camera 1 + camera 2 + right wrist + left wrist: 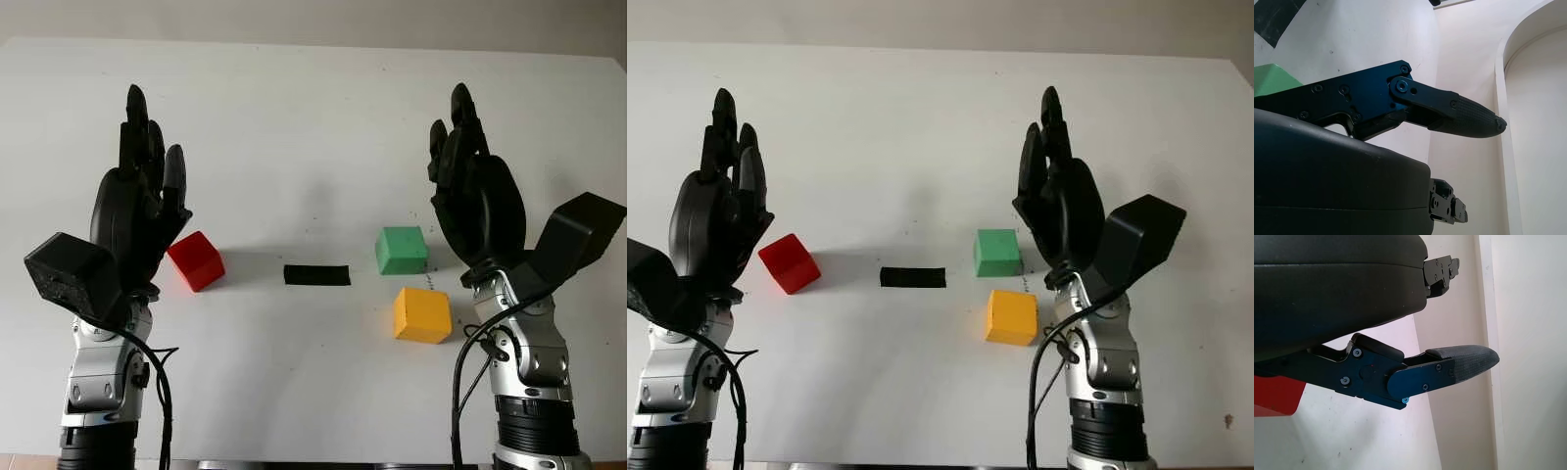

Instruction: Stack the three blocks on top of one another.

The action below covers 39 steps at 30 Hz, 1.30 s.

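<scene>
Table [313, 117], white, is taking up nearly the whole frame of both eye views.

Red block [196, 260] is sitting at left of centre, turned at an angle, just beside the left hand [137, 211]. A red corner [1276, 396] is also peeking in at the lower left of the left wrist picture.

Green block [402, 250] is sitting right of centre, with the yellow block [422, 314] just below it in the frame and slightly to the right; the two are lying near each other but apart. All three blocks are lying singly on the table, none stacked.

Black strip [316, 275] is lying flat at centre frame, between the red and green blocks.

Left hand is standing raised at the left of the frame, open and holding nothing.

Right hand [475, 196] is standing raised at the right of the frame, just right of the green block, open and holding nothing.
</scene>
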Motion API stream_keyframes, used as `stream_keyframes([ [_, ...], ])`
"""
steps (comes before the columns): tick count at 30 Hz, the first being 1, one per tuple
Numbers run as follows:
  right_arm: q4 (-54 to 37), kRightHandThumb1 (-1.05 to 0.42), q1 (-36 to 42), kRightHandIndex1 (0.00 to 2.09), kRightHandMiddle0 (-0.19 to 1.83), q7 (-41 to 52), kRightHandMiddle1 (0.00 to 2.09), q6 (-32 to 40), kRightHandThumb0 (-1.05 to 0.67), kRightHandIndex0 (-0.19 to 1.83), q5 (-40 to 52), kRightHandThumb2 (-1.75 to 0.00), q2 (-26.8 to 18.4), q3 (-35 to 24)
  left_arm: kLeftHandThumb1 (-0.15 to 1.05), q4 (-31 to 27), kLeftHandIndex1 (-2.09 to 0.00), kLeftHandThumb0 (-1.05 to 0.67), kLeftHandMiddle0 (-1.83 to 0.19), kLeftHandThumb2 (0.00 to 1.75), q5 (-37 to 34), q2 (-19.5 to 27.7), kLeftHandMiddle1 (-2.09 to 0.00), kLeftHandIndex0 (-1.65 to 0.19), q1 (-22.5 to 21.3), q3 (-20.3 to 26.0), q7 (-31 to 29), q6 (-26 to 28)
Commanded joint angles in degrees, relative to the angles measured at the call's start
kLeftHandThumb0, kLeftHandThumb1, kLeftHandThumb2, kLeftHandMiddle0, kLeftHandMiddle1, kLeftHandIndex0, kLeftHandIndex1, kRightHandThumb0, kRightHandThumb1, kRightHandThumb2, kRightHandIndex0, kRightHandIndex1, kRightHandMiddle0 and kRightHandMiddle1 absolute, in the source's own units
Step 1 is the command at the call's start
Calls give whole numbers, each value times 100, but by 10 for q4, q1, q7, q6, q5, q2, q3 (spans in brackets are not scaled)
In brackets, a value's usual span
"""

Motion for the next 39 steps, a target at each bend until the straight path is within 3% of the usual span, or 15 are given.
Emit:
stream_keyframes([
  [1, -8, -105, 3, 0, -19, -2, 0, -2, -80, -19, 2, -73, -3, -1, 105, -14, 0, -76, 19, 61, 3, 4, 0, 19, 5, 0, 1, 2],
  [12, -1, -105, -1, 0, -19, -5, 0, -4, -78, -19, 8, -73, 0, -1, 105, 12, 0, -74, 19, 64, 4, 5, 0, 19, -8, -2, -12, -11],
  [17, -12, -105, 1, 0, -19, -8, 0, 2, -76, -19, 14, -75, 0, -4, 105, -2, -1, -74, 18, 62, 5, 11, -2, 19, -8, 10, -5, -1],
  [21, -20, -105, 2, 0, -19, -11, 0, 3, -77, -19, 17, -74, -2, -3, 105, -13, -14, -70, -15, 52, 31, 48, -11, -10, -14, 24, -2, -9],
  [25, -28, -105, 3, 0, -19, -14, 0, 3, -78, -19, 13, -73, -6, -4, 105, -19, -17, -78, -23, 43, 91, 175, -8, -23, -37, 34, -63, -10],
  [29, -26, -105, 2, 0, -19, -12, 0, -3, -76, -19, 12, -74, -10, -7, 104, -35, -12, -80, -9, 17, 79, 284, -4, -29, -60, 43, -165, 35],
  [33, -30, -105, 2, 0, -19, -11, 0, 6, -76, -19, 18, -75, -12, -11, 95, -45, -9, -79, -9, 4, 98, 362, -6, -33, -75, 36, -228, 52],
  [39, -32, -105, 2, 0, -19, -9, 0, 10, -76, -19, 19, -75, -17, -11, 76, -59, -7, -68, -5, 2, 153, 462, -4, -40, -103, -4, -317, 37],
])
